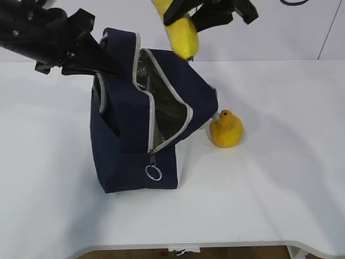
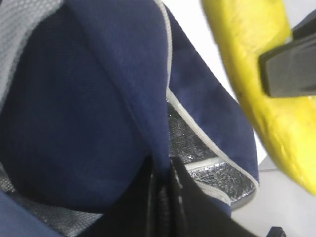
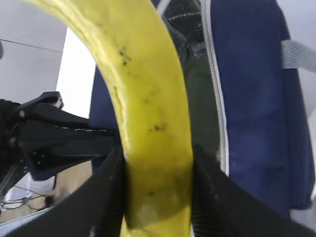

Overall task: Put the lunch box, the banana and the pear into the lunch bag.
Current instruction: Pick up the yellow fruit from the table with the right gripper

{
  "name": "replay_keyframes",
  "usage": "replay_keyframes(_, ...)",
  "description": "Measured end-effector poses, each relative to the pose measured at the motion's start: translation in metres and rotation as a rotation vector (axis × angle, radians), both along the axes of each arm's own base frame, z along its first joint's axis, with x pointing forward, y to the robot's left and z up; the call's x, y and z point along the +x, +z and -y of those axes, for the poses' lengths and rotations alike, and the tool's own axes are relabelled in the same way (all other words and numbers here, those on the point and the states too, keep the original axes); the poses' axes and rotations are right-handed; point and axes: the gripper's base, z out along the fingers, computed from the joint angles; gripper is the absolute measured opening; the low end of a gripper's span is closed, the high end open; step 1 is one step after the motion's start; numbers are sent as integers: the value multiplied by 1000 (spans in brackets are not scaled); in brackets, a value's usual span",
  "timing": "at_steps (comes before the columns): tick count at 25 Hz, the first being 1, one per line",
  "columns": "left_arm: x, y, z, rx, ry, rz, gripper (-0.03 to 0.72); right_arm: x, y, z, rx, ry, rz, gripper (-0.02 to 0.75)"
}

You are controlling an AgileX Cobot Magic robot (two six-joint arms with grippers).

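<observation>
The navy lunch bag (image 1: 129,140) stands upright on the white table, zipper undone, its silver lining (image 2: 197,148) showing. My left gripper (image 1: 110,65) (image 2: 165,185) is shut on the bag's upper fabric edge and holds the mouth open. Just above that opening hangs the yellow banana (image 1: 183,35) (image 3: 148,98), its lower end close to the rim, with my right gripper (image 1: 188,15) (image 3: 157,190) shut on it. In the left wrist view the banana (image 2: 252,74) fills the upper right. The squat yellow-orange pear (image 1: 226,129) sits on the table beside the bag's right side. The lunch box is hidden.
A metal ring pull (image 1: 153,172) dangles from the zipper's low end on the bag's front. The white table (image 1: 280,189) stretches right and forward of the pear. Its front edge (image 1: 215,245) runs along the bottom of the exterior view.
</observation>
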Motion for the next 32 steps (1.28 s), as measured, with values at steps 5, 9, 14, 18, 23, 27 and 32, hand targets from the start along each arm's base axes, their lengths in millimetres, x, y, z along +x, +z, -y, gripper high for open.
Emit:
replay_keyframes(5, 1, 0, 0, -4, 10, 5, 4, 14, -26, -10, 58, 9, -89, 269)
replay_keyframes(9, 3, 1, -1, -6, 28, 15, 4, 19, -35, -15, 104, 20, -123, 269)
replay_keyframes(14, 5, 2, -1, -24, 57, 24, 4, 24, -45, -17, 105, 26, -141, 269)
replay_keyframes(18, 5, 3, 0, -42, 67, 20, 4, 25, -46, -17, 99, 43, -126, 269)
replay_keyframes(23, 6, 4, 0, -50, 70, 18, 4, 33, -64, -20, 97, 43, -162, 269)
replay_keyframes(27, 6, 4, 0, -52, 70, 17, 4, 40, -81, -22, 99, 38, -197, 269)
replay_keyframes(32, 6, 4, 0, -52, 70, 17, 4, 43, -91, -23, 95, 46, -207, 269)
